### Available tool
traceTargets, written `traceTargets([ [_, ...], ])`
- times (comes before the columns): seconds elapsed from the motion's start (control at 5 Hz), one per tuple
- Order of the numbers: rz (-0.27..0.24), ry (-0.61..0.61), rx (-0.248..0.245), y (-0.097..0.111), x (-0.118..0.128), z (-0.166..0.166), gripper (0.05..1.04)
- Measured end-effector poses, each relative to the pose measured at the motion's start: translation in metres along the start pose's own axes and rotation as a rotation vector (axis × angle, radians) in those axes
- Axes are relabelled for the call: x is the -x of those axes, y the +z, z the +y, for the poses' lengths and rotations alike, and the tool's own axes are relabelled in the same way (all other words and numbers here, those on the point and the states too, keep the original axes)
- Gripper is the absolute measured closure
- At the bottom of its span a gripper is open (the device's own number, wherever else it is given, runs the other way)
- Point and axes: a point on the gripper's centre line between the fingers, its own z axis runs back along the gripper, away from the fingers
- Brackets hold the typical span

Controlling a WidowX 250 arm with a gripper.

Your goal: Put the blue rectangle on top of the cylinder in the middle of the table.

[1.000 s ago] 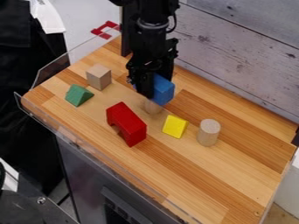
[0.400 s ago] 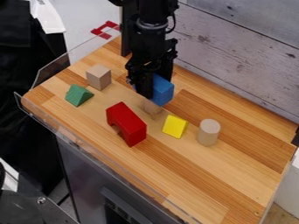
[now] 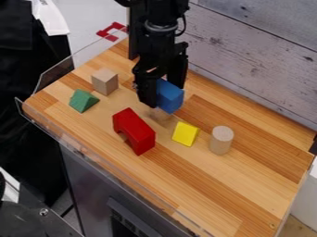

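Observation:
My gripper (image 3: 165, 94) is at the upper middle of the table, its two fingers spread apart on either side of the blue rectangle (image 3: 169, 98). The blue block sits on the wooden cylinder (image 3: 161, 115), of which only the lower part shows beneath it. The block looks slightly tilted, and part of it is hidden behind the nearer finger. Another pale wooden cylinder (image 3: 221, 140) stands upright to the right.
In front of the stack lies a red arch (image 3: 134, 131), with a yellow block (image 3: 186, 134) to its right. A wooden cube (image 3: 104, 81) and a green triangular block (image 3: 83, 101) are at the left. A whitewashed plank wall (image 3: 254, 60) runs behind the table.
The gripper's fingers have opened, and a gap shows between them above the blue block. The block has shifted slightly left and down, while the arm has hardly moved.

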Motion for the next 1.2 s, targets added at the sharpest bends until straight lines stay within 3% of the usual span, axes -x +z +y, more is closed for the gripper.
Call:
traceTargets([
  [0.2, -0.026, 0.022, 0.057, 0.025, -0.007, 0.0, 0.083],
  [0.4, -0.036, 0.093, 0.176, 0.064, -0.026, 0.0, 0.083],
  [0.6, -0.013, 0.112, 0.262, 0.105, -0.046, -0.003, 0.083],
  [0.8, -0.023, 0.14, 0.252, 0.111, -0.067, 0.008, 0.083],
  [1.0, -0.015, 0.125, 0.167, 0.095, -0.076, 0.019, 0.083],
  [1.2, 0.043, -0.058, 0.085, 0.074, -0.078, 0.027, 0.083],
])
